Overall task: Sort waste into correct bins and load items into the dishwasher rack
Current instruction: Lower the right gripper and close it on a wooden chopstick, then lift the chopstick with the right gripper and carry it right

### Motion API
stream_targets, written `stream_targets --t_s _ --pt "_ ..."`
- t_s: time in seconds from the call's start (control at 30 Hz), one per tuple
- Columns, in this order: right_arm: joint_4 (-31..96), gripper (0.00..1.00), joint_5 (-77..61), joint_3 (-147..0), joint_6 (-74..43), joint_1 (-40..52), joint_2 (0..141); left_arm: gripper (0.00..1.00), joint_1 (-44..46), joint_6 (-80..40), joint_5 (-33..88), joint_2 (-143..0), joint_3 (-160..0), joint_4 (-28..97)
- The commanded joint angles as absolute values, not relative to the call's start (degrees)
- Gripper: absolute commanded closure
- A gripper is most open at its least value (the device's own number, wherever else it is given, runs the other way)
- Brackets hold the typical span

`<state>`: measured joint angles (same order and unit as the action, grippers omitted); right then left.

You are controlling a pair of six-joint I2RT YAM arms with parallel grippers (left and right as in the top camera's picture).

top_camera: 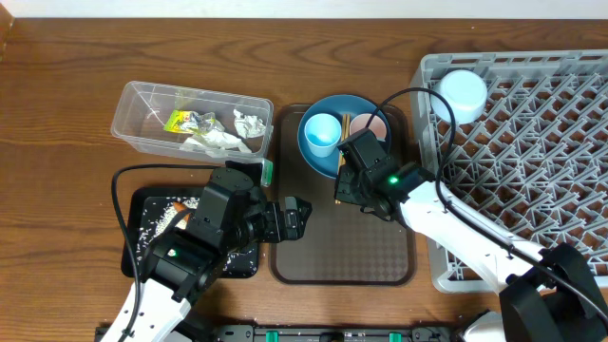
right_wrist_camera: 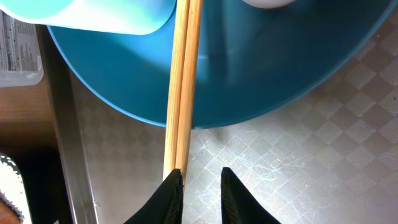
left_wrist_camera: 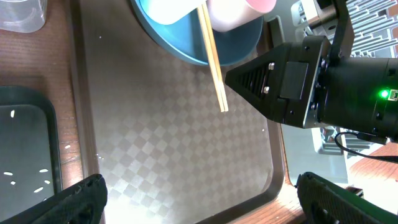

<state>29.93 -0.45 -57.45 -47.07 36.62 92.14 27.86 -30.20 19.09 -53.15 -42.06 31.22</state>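
Chopsticks (right_wrist_camera: 182, 93) loading in hand. Saw pair lying across dark-blue plate (right_wrist_camera: 267, 81), ends over brown tray (right_wrist_camera: 298, 162). Held right claw (right_wrist_camera: 200, 182) narrowed, empty, just beside their end; left claw (left_wrist_camera: 205, 199) wide open, empty. Needed centring, pinching, then carrying right to rack (top_camera: 532, 123).

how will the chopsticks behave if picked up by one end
Probably stiff and light: the chopsticks look like thin, straight wood. Likely to pivot or slide, since they lie across the blue plate rim, one end out over the brown tray. Being a loose pair, they may split apart.
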Motion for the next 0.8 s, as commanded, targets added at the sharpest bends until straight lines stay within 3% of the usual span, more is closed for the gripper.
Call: stream_targets --t_s 0.0,0.77 --pt "29.65 0.79 -0.25 -57.3 -46.7 37.63 91.09 0.0 27.62 -30.11 18.74 -53.12 -42.22 31.2" --pt "30.02 0.82 -0.19 -57.3 -46.72 38.33 91.09 0.0 27.62 -30.11 18.74 -53.12 -42.22 31.2"
